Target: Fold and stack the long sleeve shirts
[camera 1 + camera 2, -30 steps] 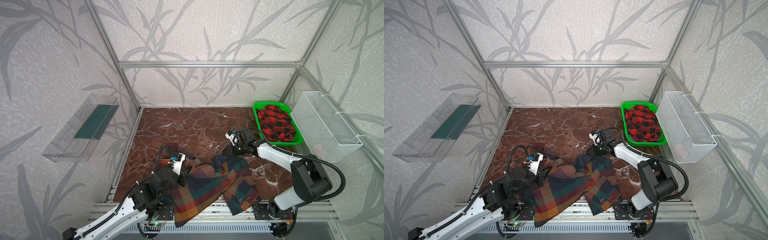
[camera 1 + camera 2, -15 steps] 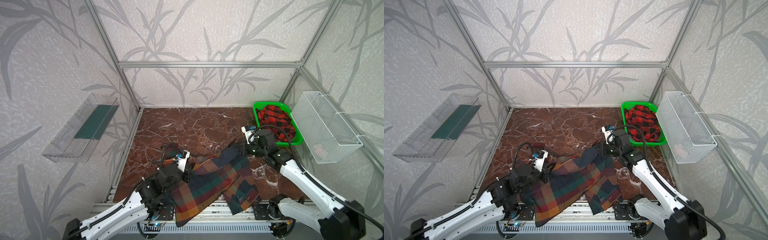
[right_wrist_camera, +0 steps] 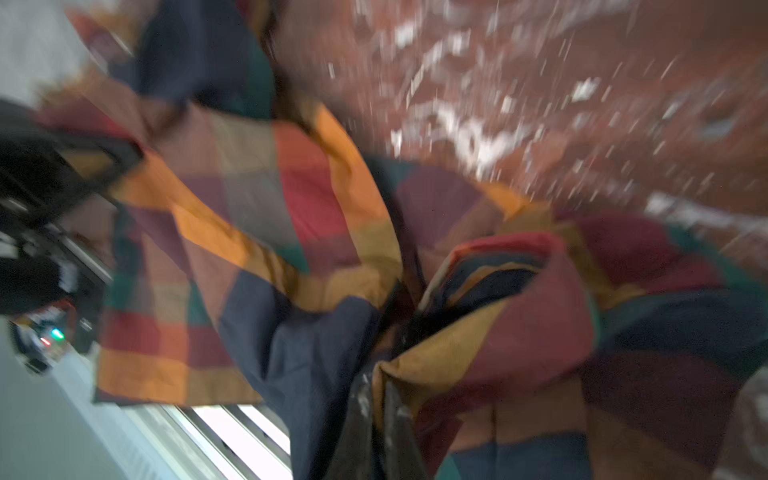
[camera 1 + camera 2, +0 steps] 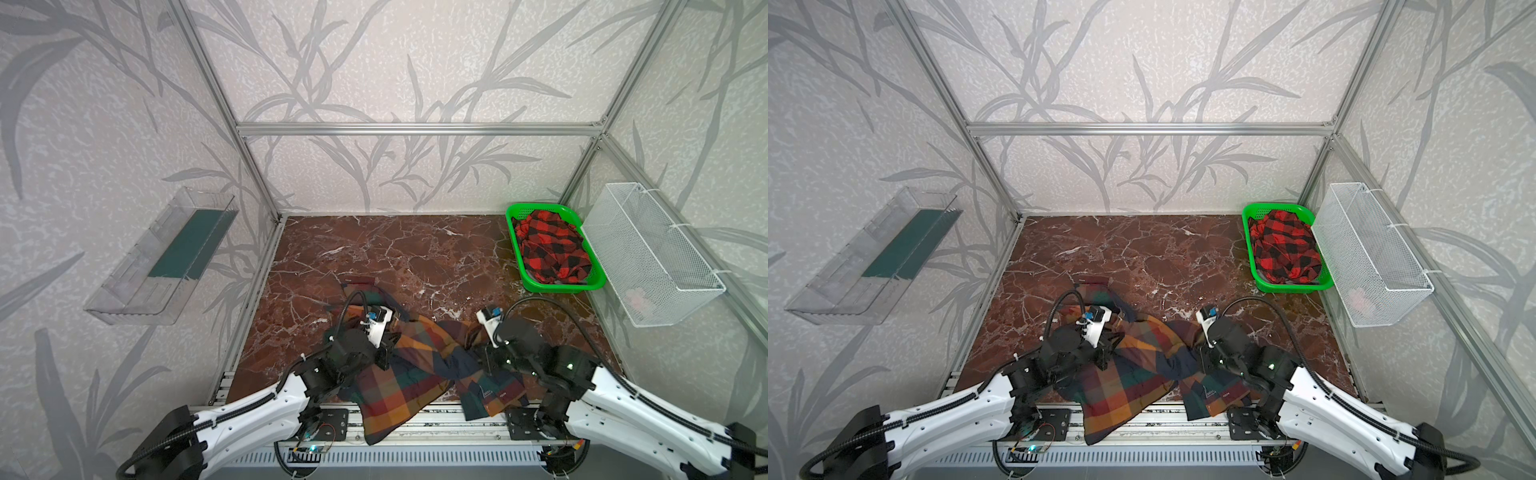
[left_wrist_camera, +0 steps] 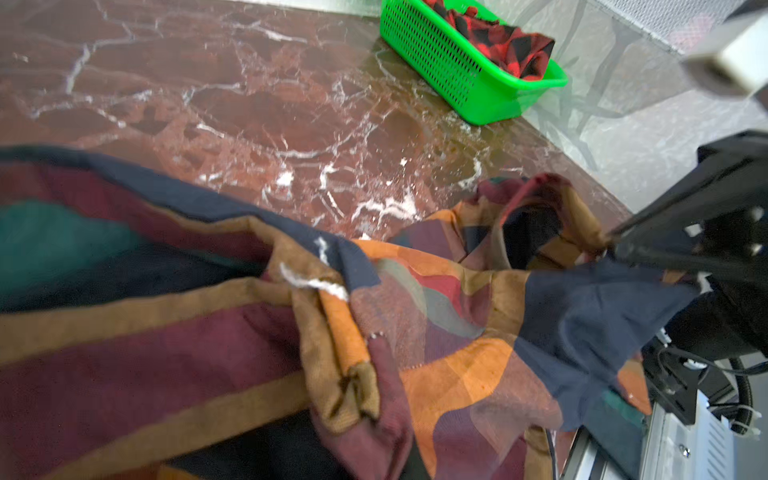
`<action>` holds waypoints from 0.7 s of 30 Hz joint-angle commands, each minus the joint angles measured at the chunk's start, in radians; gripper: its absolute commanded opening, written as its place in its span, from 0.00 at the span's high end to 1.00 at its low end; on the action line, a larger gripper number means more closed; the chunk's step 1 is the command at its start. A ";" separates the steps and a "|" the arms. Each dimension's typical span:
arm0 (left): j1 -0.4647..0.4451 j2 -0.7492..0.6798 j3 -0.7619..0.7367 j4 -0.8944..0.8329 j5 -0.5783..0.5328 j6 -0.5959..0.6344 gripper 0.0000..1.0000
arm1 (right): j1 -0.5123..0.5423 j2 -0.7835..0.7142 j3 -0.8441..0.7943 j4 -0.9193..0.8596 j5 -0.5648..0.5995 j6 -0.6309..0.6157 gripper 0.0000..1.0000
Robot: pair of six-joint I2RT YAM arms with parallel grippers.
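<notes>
**Both pincers clenched on the plaid shirt at the front edge**

The left gripper (image 4: 384, 353) and the right gripper (image 4: 478, 351) are each clamped tight on the multicolour plaid shirt (image 4: 415, 374). The shirt is held between them, near the front edge of the worktop (image 4: 374, 257), and its lower part hangs over that edge. In the right wrist view the cloth is bunched at the closed jaws. The red-and-black shirt (image 4: 552, 249) lies crumpled in the green basket (image 4: 561, 288) at the back right corner, well apart from both grippers.

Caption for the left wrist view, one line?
The block-plaid shirt bunched on marble table, pinched by the right pincer; red-and-black shirt sits in the green basket.
</notes>
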 commanded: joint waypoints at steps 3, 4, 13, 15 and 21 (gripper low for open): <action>-0.006 -0.160 -0.070 -0.105 -0.024 -0.070 0.99 | 0.089 0.110 -0.105 0.151 0.022 0.183 0.94; -0.005 -0.193 -0.085 -0.134 -0.024 -0.080 0.99 | 0.097 0.146 -0.074 0.131 0.006 0.160 0.90; -0.009 -0.318 -0.131 -0.242 -0.006 -0.131 1.00 | 0.099 0.076 0.160 0.058 0.066 0.029 0.36; -0.013 -0.311 -0.122 -0.234 0.008 -0.121 1.00 | 0.054 0.146 0.219 0.074 0.031 -0.068 0.35; -0.021 -0.318 -0.089 -0.260 0.046 -0.081 1.00 | -0.056 0.401 0.300 0.198 -0.121 -0.253 0.34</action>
